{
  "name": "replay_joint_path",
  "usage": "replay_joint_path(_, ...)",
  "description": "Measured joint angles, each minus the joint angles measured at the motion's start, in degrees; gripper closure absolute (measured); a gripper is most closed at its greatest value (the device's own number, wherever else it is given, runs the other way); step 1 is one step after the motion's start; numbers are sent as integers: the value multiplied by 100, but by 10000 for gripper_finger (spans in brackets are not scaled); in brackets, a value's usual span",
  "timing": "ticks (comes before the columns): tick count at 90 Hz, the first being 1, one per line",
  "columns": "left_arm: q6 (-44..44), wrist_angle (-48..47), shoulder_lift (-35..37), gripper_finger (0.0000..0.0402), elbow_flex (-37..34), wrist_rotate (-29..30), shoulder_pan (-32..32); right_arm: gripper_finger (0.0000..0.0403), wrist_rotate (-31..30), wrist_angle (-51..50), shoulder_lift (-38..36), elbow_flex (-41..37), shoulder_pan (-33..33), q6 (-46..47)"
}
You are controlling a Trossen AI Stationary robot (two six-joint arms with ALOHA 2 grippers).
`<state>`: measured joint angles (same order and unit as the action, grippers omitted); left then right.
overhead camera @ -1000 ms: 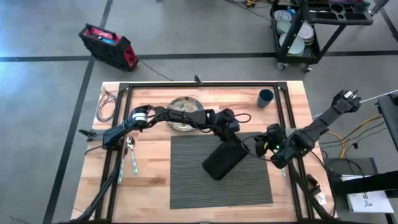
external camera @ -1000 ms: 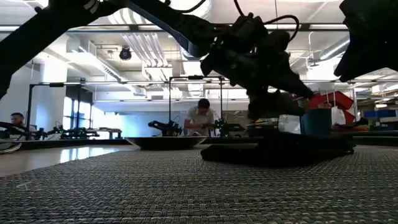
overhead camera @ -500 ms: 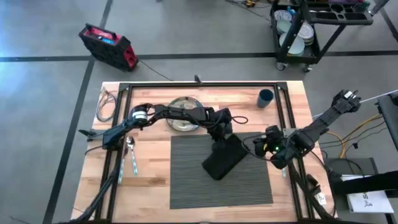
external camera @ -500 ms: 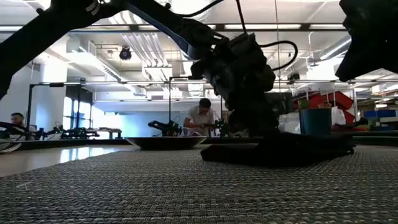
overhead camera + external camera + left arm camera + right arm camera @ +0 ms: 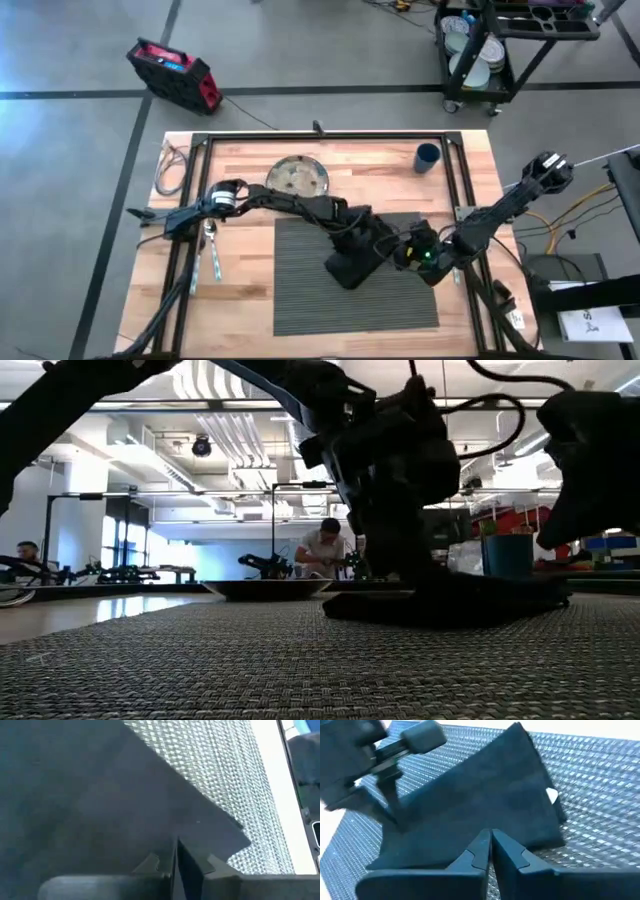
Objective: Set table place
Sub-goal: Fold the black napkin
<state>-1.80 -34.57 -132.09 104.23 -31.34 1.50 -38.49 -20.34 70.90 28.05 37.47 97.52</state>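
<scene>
The left gripper has moved onto, and the right gripper above, the folded black cloth napkin (image 5: 352, 262), which lies on the ribbed dark grey rectangular placemat (image 5: 300, 290) on the light wooden table (image 5: 250, 310). Left gripper (image 5: 362, 237) presses on it and right gripper (image 5: 408, 250) hovers over it, both with fingers closed together, grasping nothing. A round metal plate (image 5: 297, 178) sits beyond the mat, a blue cup (image 5: 427, 157) near the table's corner.
</scene>
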Motion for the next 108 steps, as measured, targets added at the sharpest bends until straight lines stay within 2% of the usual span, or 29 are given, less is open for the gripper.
replay_joint_path(32, 114, 233, 2, 401, -59, 230, 46, 403, 182, 726, 724, 0, 0, 6)
replay_joint_path(52, 450, 754, 4, 401, -453, 217, 61, 403, 296, 993, 1049, 0, 0, 45)
replay_joint_path(67, 688, 1103, 15, 402, -658, 43, 59, 403, 309, 1045, 1097, 0, 0, 47)
replay_joint_path(87, 648, 1087, 74, 402, -679, 36, 61, 403, 307, 1045, 1092, 36, 0, 47)
replay_joint_path(108, 261, 1106, 575, 402, -685, 47, -82, 403, 202, 1041, 910, 81, 4, 29)
